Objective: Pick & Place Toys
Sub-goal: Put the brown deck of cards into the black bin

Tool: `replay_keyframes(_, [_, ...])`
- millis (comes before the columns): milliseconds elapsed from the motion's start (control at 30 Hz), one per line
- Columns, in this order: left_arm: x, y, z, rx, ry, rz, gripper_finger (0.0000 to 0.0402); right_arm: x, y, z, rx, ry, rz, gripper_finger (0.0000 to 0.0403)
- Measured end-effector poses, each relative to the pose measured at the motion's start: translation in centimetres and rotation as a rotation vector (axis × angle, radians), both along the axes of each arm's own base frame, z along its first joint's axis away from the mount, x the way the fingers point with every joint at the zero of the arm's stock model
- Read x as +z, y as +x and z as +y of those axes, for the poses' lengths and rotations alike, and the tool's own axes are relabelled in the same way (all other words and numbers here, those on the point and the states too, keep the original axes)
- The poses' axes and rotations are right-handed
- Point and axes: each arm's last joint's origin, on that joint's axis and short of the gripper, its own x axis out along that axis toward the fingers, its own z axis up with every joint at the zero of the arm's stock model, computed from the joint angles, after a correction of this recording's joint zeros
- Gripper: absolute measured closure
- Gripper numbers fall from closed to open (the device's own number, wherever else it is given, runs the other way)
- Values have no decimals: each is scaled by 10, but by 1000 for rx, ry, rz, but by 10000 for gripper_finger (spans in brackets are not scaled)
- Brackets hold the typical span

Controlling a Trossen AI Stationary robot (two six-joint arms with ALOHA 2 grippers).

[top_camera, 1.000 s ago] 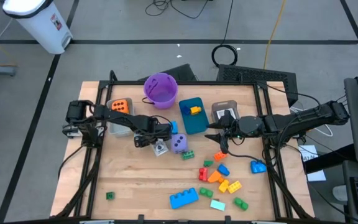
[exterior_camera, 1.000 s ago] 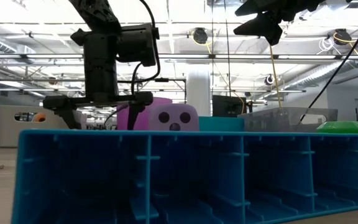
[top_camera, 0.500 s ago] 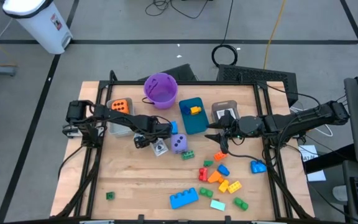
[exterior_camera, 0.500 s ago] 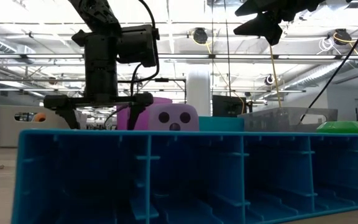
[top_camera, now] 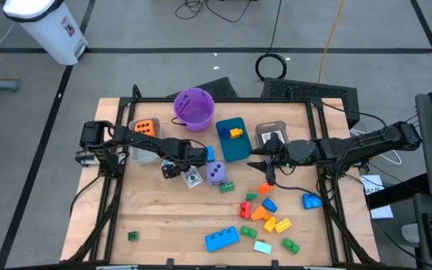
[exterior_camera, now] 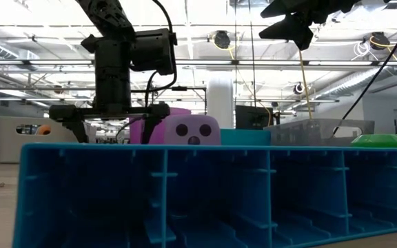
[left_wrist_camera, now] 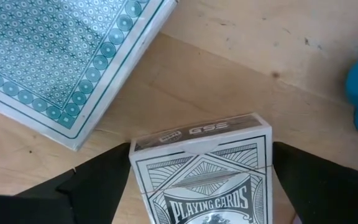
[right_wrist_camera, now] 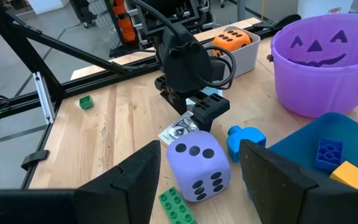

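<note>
A grey-white playing-card box [left_wrist_camera: 201,168] lies flat on the wooden table beside a teal-backed card pack [left_wrist_camera: 61,56]. My left gripper [left_wrist_camera: 201,186] points straight down over the box, open, one finger on either side of it; I cannot tell whether they touch it. A purple dotted die [top_camera: 215,173] stands just right of it, with a small blue piece [top_camera: 209,154] and a green brick [top_camera: 226,186] close by. My right gripper [top_camera: 265,169] hangs open and high above the table, nothing between its fingers. Loose bricks [top_camera: 265,214] lie at the near right.
At the back stand a purple bucket [top_camera: 194,106], a teal bin [top_camera: 232,139] holding a yellow and a blue brick, a clear bin with an orange die [top_camera: 145,127] and a grey bin [top_camera: 271,133]. A long blue brick [top_camera: 222,238] lies near the front edge.
My left gripper has rolled a little about its downward line over the card box, staying in place and open. The card box has turned slightly; nothing else on the table has moved.
</note>
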Motion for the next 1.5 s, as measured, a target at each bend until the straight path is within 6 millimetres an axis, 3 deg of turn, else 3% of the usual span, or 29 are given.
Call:
replay_keyframes(300, [0, 0, 0, 13, -33, 0, 81, 0, 0, 0, -1, -1, 0, 193])
replay_keyframes(600, [0, 0, 6, -32, -33, -10, 54, 0, 0, 0, -2, -1, 0, 193])
replay_keyframes(800, [8, -3, 18, -72, 0, -37, 84, 0, 0, 0, -2, -1, -1, 193])
replay_keyframes(1100, [39, -9, 39, -94, 133, -163, 84, 1, 1, 0, 1, -6, -16, 193])
replay_keyframes(1500, [102, -21, 63, -23, 414, -458, 84, 16, 5, 0, 30, -139, -163, 193])
